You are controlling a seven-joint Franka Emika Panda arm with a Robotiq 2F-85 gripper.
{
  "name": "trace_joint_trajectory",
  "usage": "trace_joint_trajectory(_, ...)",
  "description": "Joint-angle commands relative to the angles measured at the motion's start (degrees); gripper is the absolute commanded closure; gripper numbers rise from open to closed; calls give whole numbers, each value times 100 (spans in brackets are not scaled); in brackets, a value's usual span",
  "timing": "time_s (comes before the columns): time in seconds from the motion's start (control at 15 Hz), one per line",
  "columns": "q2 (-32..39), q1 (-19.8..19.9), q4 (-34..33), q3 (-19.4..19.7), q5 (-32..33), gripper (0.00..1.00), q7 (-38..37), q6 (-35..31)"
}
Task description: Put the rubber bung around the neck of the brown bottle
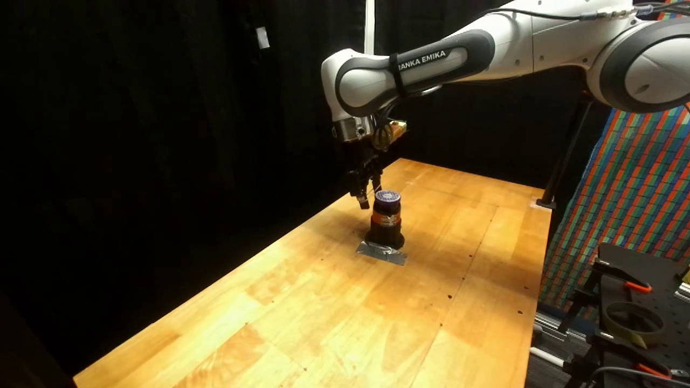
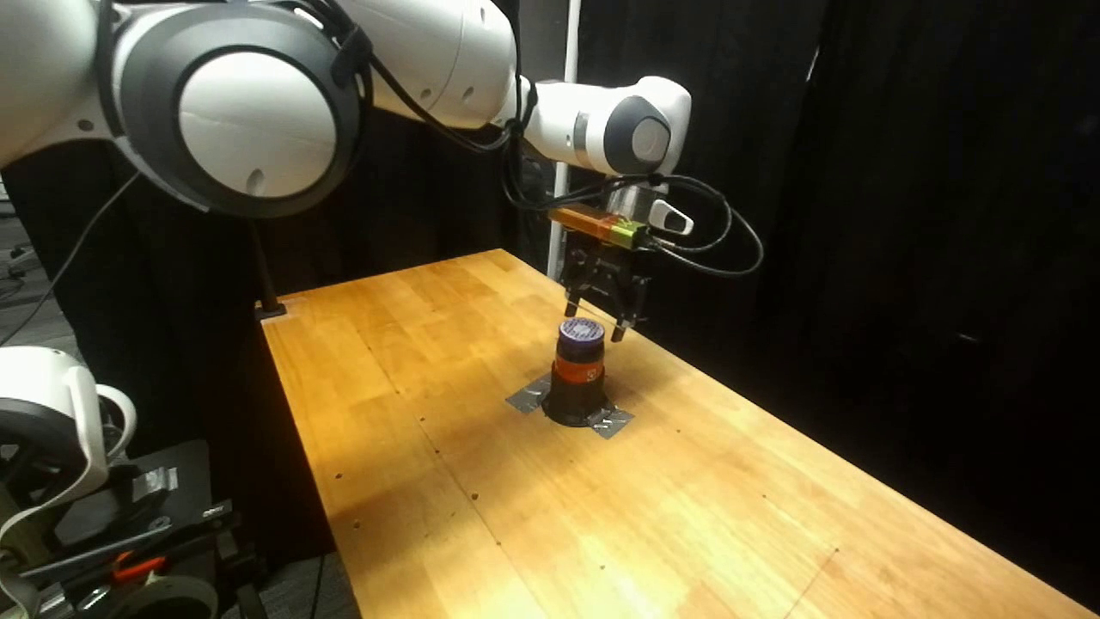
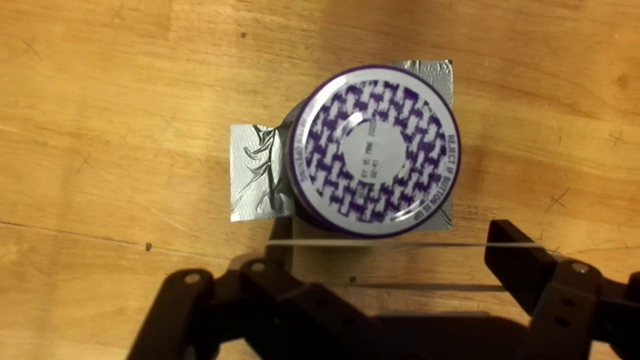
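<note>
Brown bottle (image 1: 387,219) stands on the wooden table (image 1: 345,318), black curtain (image 1: 161,118) behind.

Brown bottle (image 2: 579,357) obstructs near tool (image 2: 595,321); room above it; rubber band (image 3: 370,243) spans jaw gap.

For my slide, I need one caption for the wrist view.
A thin band stretched across the open gripper near a purple-lidded jar, silver tape showing on two sides.

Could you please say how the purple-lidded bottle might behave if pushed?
The bottle probably won't slide: silver tape seems to hold its dark base to the table. That flared base likely resists tipping. The glossy lid may feel slippery.
</note>
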State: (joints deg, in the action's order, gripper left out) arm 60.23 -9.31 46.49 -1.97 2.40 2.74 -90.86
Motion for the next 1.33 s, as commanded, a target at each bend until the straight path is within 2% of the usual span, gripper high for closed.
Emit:
trace_joint_trajectory(0.0,254,-66,-613,30,118,0,21,635)
trace_joint_trajectory(0.2,245,-75,-580,45,87,0,47,855)
trace_joint_trajectory(0.73,225,-73,-364,67,65,0,-22,800)
trace_joint_trajectory(0.93,60,-39,-10,26,4,0,30,792)
trace_joint_trajectory(1.27,-366,-49,825,36,-14,0,-92,412)
